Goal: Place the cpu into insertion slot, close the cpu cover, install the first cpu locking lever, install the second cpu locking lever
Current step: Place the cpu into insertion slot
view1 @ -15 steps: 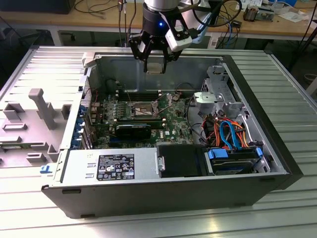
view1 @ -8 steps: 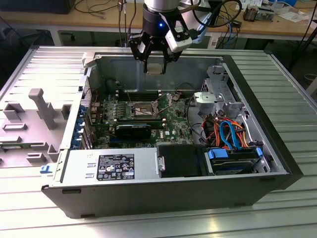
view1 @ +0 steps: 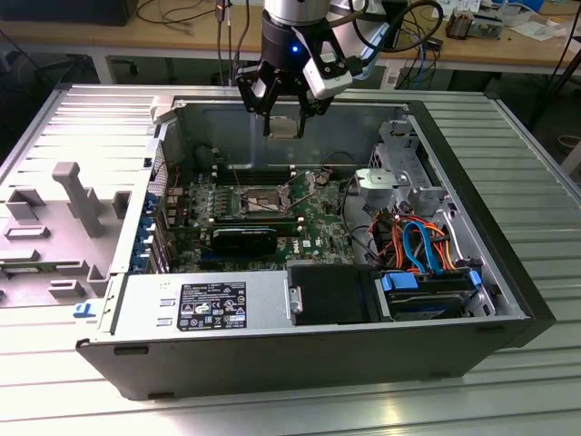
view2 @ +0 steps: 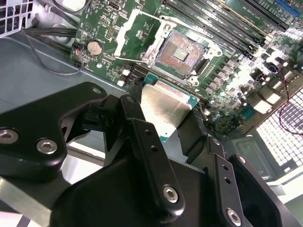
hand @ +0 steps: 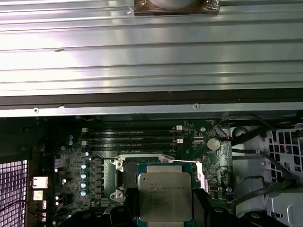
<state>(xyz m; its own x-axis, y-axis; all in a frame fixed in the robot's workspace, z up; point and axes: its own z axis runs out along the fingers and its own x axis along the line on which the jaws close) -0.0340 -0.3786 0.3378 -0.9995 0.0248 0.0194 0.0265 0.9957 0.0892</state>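
The gripper [view1: 284,116] has the cpu [view1: 285,128] pinched tight by two edges. It holds the little silver chip up in the air, above the computer case [view1: 508,300]. In the second wrist view the insertion slot [view2: 182,53] is bare, and the cpu cover [view2: 124,30] is flipped up beside it. So I think the first step is in hand — the chip is not in yet. It needs to go down flat and lined up square with the slot — no tilt
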